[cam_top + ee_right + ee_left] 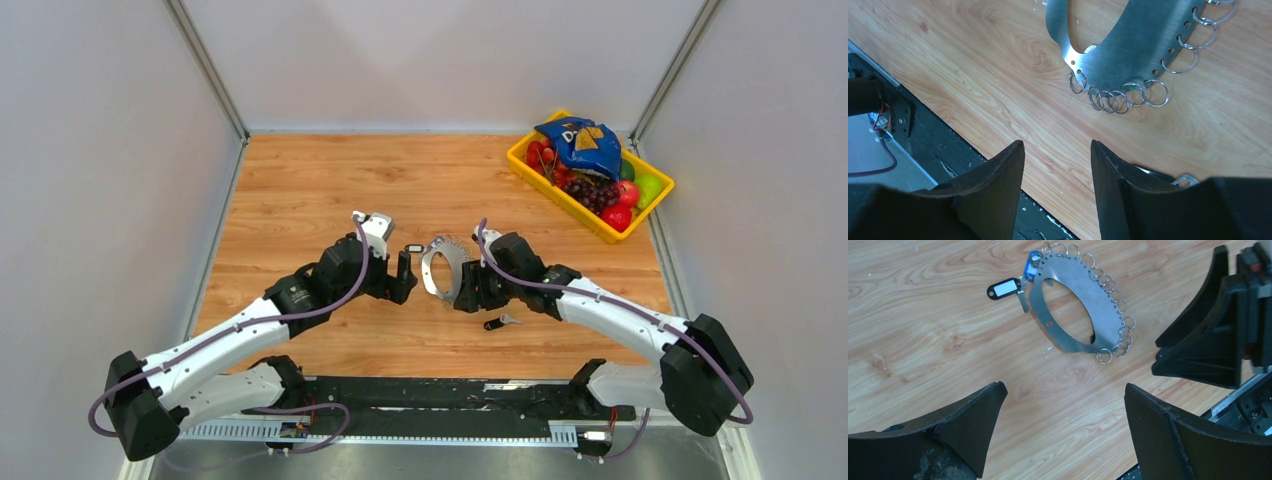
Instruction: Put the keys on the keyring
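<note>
The keyring [437, 268] is a flat silver hoop edged with small split rings, lying on the wooden table between both grippers. In the left wrist view a key [1022, 300] with a black tag and a blue tag [1032, 270] hang at the far end of the keyring [1088, 295]. A loose key [500, 322] with a dark head lies near the right arm. My left gripper [405, 272] [1063, 387] is open and empty, just left of the hoop. My right gripper [465, 285] [1057, 143] is open over bare wood, just short of the keyring [1143, 45]. A key [1188, 179] peeks from behind its right finger.
A yellow basket [527, 163] with fruit and a blue chip bag [582, 143] stands at the back right. The black base rail [948, 160] runs along the table's near edge, close to my right fingers. Grey walls enclose the table.
</note>
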